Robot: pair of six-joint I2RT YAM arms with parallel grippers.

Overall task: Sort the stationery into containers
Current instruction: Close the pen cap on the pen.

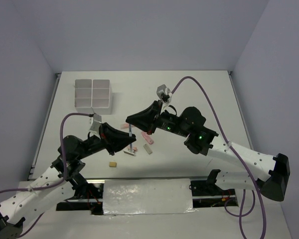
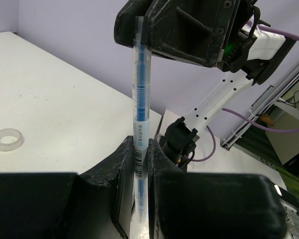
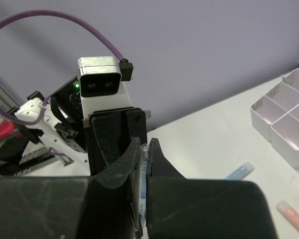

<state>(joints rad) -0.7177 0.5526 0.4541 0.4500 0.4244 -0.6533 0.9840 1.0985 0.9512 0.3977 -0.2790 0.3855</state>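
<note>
**Blue pen pinched at both ends: where this handover could slip**

Blue and clear plastic, the pen [image 2: 141, 84] hangs in the air over the middle of the table [image 1: 199, 94], touching nothing but the fingers. The left gripper [image 2: 140, 145] is clamped on its lower part, at the barcode label. The right gripper [image 3: 144, 148] is closed on its upper end. The box [image 1: 92, 93] sits well apart, near the table's far-left corner.

We see three risks.

- **Two grips at once.** With both pairs of fingers tight, any move by one arm would, we judge, bend the thin barrel or wrench it askew in the other's hold. One side has to let go before either travels.
- **A short hold.** From the right wrist view only the pen's tip shows between the fingers. If the left gripper releases, the long free length could swing, or the pen could slide out and fall among the loose pieces under the arms, towards the table's near edge, where the tan block [image 1: 112, 164] lies.
- **The drop.** The pen looks long against one compartment. Released at a slant, it may catch a thin wall and tip out.

The tape ring [image 2: 6, 139] lies flat on the table and is not yet sorted.
</note>
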